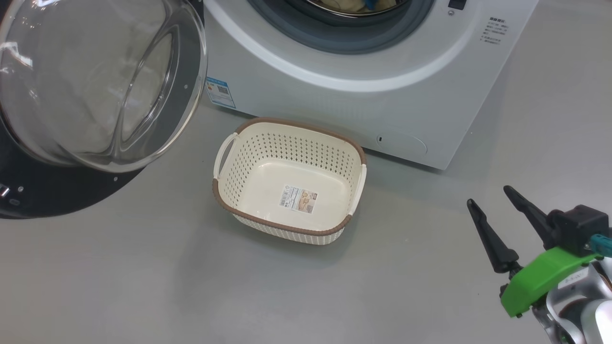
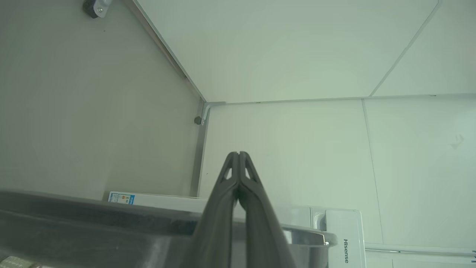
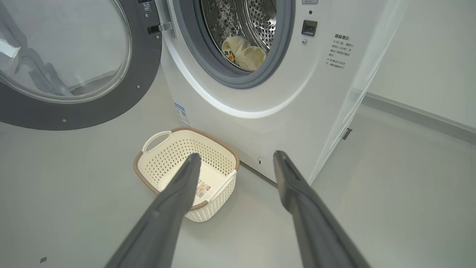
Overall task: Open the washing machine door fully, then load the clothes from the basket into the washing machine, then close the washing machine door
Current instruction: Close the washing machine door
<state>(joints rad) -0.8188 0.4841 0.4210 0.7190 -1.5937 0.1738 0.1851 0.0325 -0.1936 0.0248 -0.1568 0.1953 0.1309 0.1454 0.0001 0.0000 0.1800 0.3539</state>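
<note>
With the door (image 1: 91, 95) standing wide open at the left, the clothes (image 3: 243, 54) lie inside the washer (image 1: 382, 95), a cream heap in the drum (image 3: 260, 18) behind the grey gasket (image 1: 344, 40). The basket (image 1: 287, 125) sits upright on the floor (image 1: 143, 286) just in front of the washer, label sticker (image 1: 298, 199) showing on its bottom. Right gripper (image 1: 489, 196) hangs low right, well apart from the basket, jaws spread wide, gripping nothing. Left gripper (image 2: 238, 153): fingers pressed tight together, nothing between them, pointing over the door's dark rim toward white wall panels (image 2: 297, 149).
</note>
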